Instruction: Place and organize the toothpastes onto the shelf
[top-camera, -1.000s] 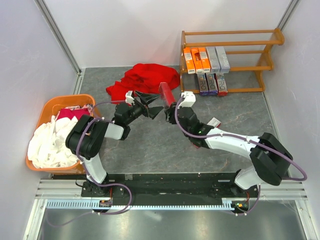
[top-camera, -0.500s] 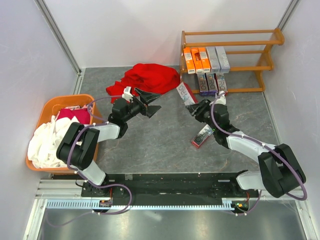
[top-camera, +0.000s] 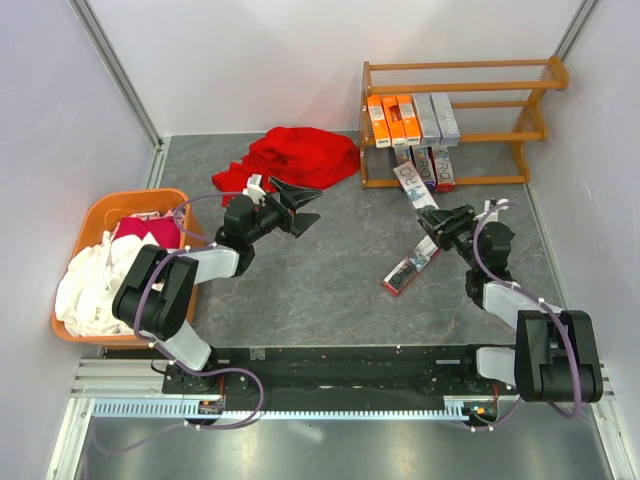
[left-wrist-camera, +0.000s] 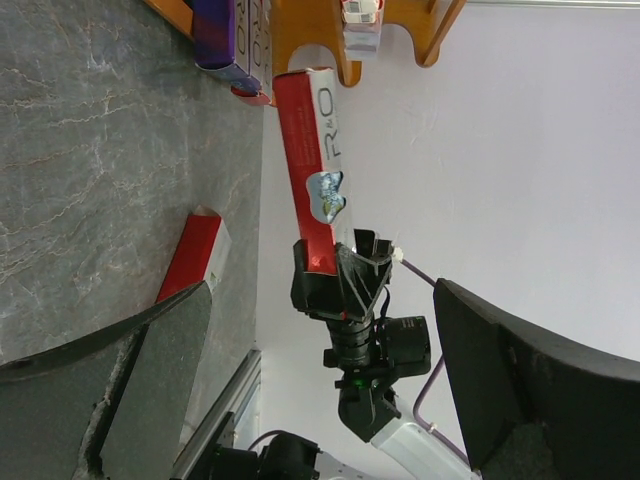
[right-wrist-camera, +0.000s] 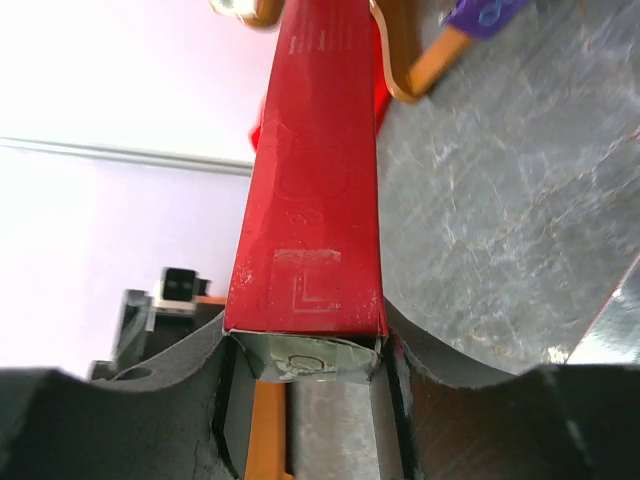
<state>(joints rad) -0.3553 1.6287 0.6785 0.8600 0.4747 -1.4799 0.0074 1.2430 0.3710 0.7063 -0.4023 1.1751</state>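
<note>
The wooden shelf (top-camera: 520, 125) stands at the back right. Its middle tier holds three orange toothpastes (top-camera: 391, 119) and two silver-grey ones (top-camera: 436, 118). The bottom tier holds dark purple and red boxes (top-camera: 432, 166). My right gripper (top-camera: 443, 222) is shut on a red toothpaste box with a lettered silver face (top-camera: 414, 188). The box's far end points at the left front of the bottom tier. It shows in the right wrist view (right-wrist-camera: 315, 190) between my fingers (right-wrist-camera: 170, 370), and in the left wrist view (left-wrist-camera: 315, 170). Another red box (top-camera: 410, 270) lies on the floor. My left gripper (top-camera: 303, 205) is open and empty.
A red cloth (top-camera: 295, 160) lies at the back centre, left of the shelf. An orange plastic basket (top-camera: 100, 215) with white cloths sits at the far left. The shelf's leg (right-wrist-camera: 420, 70) is just left of the held box. White walls close in the sides and back.
My right arm has swung right with the red box, from the table's middle to the shelf's bottom tier. My left gripper has stayed open, almost still.
</note>
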